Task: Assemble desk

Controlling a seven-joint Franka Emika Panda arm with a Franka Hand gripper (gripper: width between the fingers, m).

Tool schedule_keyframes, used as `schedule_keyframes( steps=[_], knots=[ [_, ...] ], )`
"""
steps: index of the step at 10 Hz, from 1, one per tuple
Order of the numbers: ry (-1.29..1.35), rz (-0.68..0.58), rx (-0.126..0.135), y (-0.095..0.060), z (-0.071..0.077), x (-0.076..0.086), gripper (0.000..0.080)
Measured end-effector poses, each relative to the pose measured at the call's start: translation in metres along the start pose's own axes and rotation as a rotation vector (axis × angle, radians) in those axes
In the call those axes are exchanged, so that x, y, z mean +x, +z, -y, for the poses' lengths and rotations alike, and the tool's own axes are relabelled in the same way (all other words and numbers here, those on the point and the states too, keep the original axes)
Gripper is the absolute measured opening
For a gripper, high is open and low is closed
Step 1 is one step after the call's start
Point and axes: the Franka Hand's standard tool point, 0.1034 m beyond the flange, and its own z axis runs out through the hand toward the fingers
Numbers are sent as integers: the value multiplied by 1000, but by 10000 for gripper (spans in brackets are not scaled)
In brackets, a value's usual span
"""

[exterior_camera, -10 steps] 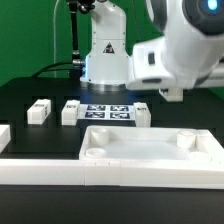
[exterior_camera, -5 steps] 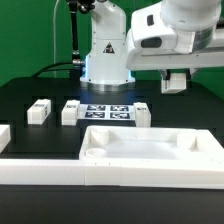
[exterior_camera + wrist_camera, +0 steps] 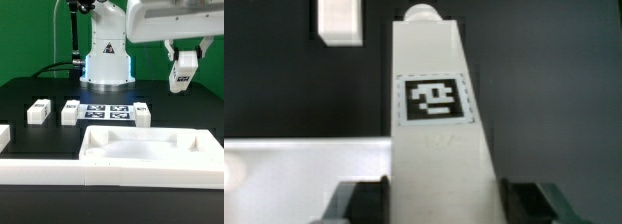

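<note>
The desk panel (image 3: 150, 150), a large white rimmed rectangle, lies on the black table at the front, right of centre. My gripper (image 3: 185, 58) hangs high above the table on the exterior view's right, shut on a white desk leg (image 3: 183, 74) that points downward. In the wrist view the same leg (image 3: 438, 110) with its black-and-white tag runs out from between my fingers (image 3: 363, 205), and the gripper (image 3: 441, 205) clamps its sides. Three more legs lie on the table: two on the exterior view's left (image 3: 39, 111) (image 3: 71, 112) and one (image 3: 142, 113) behind the panel.
The marker board (image 3: 107, 111) lies flat between the loose legs. A long white rail (image 3: 110, 176) runs along the front edge, and another piece (image 3: 5, 137) sits at the left. The robot base (image 3: 105, 55) stands behind. One loose leg (image 3: 340, 22) shows past the held leg.
The arm has risen and swung toward the exterior view's right. The gripper, mostly hidden at first, now shows with the leg hanging from it, higher than half a second ago.
</note>
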Motion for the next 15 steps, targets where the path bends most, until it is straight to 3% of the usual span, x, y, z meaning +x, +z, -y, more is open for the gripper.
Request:
schedule_keyframes(
  steps=[4,6,8,12,13,14,15],
  knots=[
    [-14,-251,-1,-6,1,7,290],
    [-33,-402,10,-41,2,26,290],
    [-39,-538,21,-53,6,39,290],
    [-54,-765,29,-47,7,39,290],
    [-88,-809,16,-47,5,41,290],
    [-128,-782,-16,-46,-7,48,290],
    [-149,-771,-30,-55,-9,58,290]
  ],
)
